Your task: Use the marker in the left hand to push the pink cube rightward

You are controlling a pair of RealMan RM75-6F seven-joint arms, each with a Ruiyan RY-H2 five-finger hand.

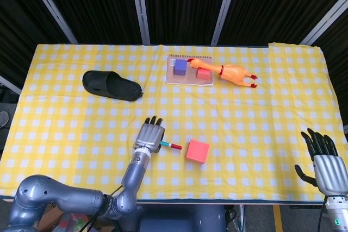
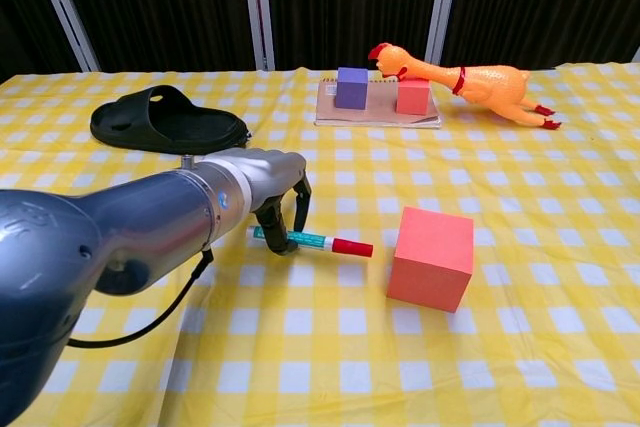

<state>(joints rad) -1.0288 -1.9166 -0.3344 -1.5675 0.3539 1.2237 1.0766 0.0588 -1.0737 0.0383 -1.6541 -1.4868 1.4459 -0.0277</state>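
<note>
My left hand (image 2: 262, 184) gripped the marker (image 2: 312, 242), red tip just short of the pink cube (image 2: 431, 258), which sat right of it on the checked cloth (image 1: 261, 112). My right hand (image 1: 325, 165) hung empty, fingers spread. Slipper (image 1: 111, 86), notebook (image 1: 189, 76) with small blocks and rubber chicken (image 1: 235, 73) lay well back, nothing in my path.

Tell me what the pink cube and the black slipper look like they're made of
The pink cube looks like matte foam or painted wood: flat, even colour, no shine, crisp edges. Which one can't be told. The black slipper looks like moulded rubber or soft plastic: one smooth piece with a faint sheen and rounded edges.
</note>
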